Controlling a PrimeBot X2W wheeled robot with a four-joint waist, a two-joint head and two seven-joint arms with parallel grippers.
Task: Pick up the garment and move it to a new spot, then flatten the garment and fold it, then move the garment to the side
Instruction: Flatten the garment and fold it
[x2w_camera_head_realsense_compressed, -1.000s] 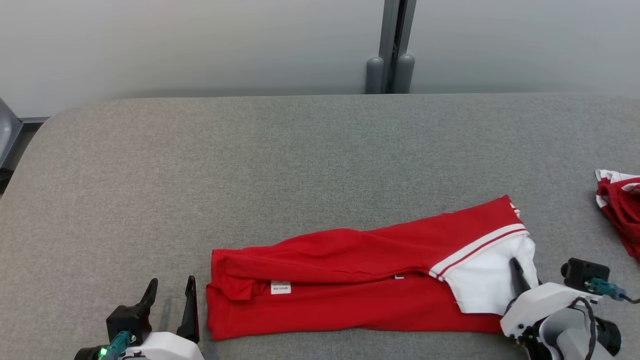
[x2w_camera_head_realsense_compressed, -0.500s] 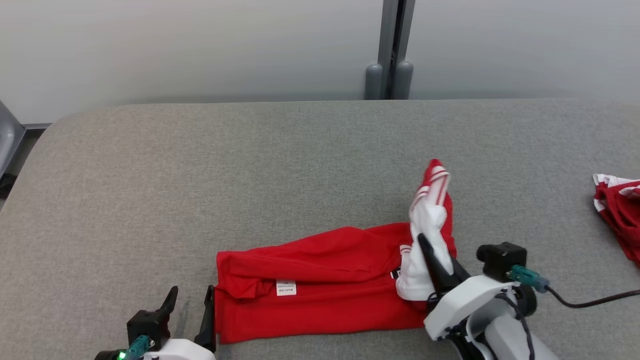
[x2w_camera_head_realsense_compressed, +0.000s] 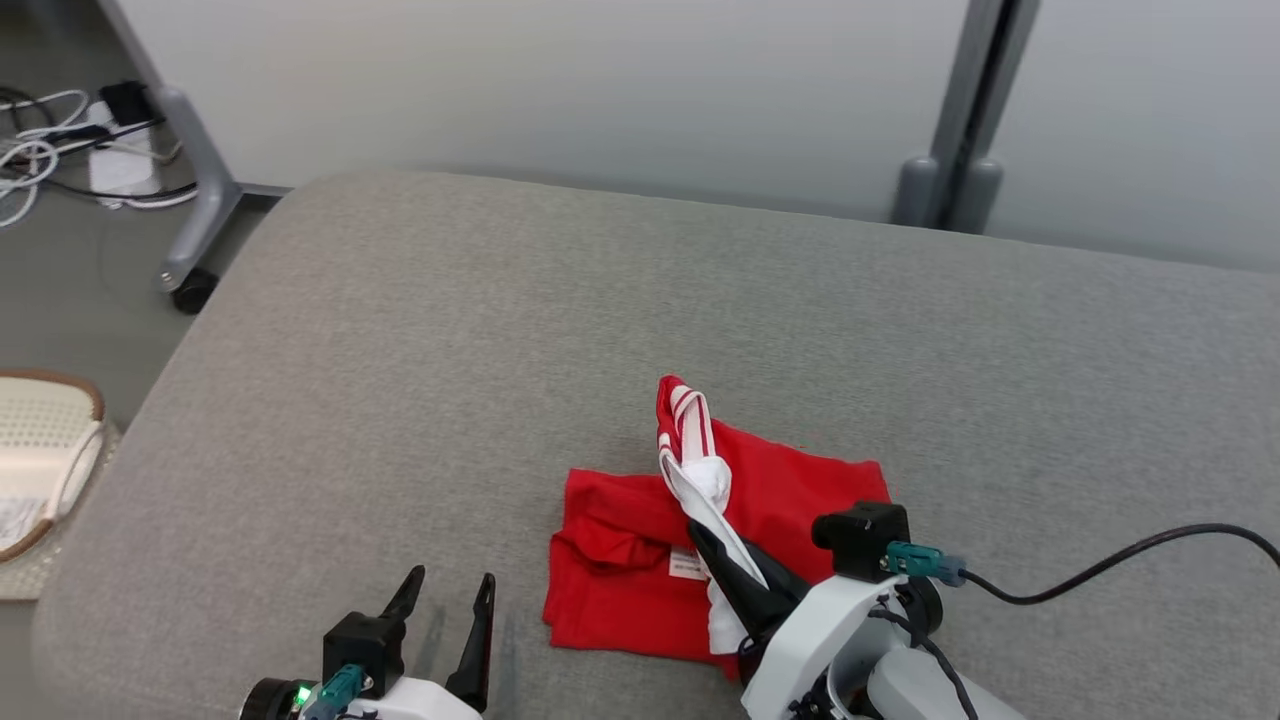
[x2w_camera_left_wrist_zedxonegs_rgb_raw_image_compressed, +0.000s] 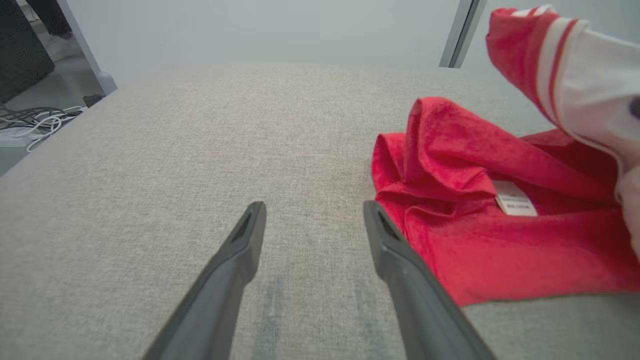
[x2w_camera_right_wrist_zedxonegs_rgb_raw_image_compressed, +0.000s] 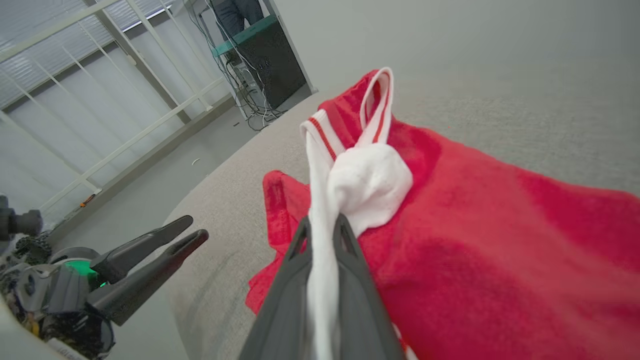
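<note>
Fingers of the left hand (x2w_camera_head_realsense_compressed: 450, 582) stand apart with grey cloth showing between them. That hand is open and holds nothing, low over the counter (x2w_camera_head_realsense_compressed: 400, 350) at its near edge, just left of the garment (x2w_camera_head_realsense_compressed: 800, 480). In its wrist view the right-side finger lies close beside the red hem; whether they touch cannot be told.

The right hand (x2w_camera_head_realsense_compressed: 702, 535) comes in from the near right, its 2 dark fingers clamped on a white strip of the garment that runs between them. Above the fingertips the white cloth bunches into a knob and ends in a red-and-white striped band (x2w_camera_head_realsense_compressed: 690, 425), lifted clear of the layer beneath. A black camera block (x2w_camera_head_realsense_compressed: 860, 530) with a teal plug sits on that wrist, and a black cable (x2w_camera_head_realsense_compressed: 1100, 570) trails off to the right over the counter.

The rest of the garment lies doubled over, red, on the counter near its front edge and somewhat right of middle. A small white label (x2w_camera_head_realsense_compressed: 685, 563) faces up beside the right fingers.

Off the counter's left side, on the floor, lie a cream woven basket (x2w_camera_head_realsense_compressed: 45, 420), then the wheeled foot of a grey stand (x2w_camera_head_realsense_compressed: 195, 190) and a tangle of cables (x2w_camera_head_realsense_compressed: 40, 160). Farthest back, a grey post (x2w_camera_head_realsense_compressed: 950, 130) rises against a pale wall.
</note>
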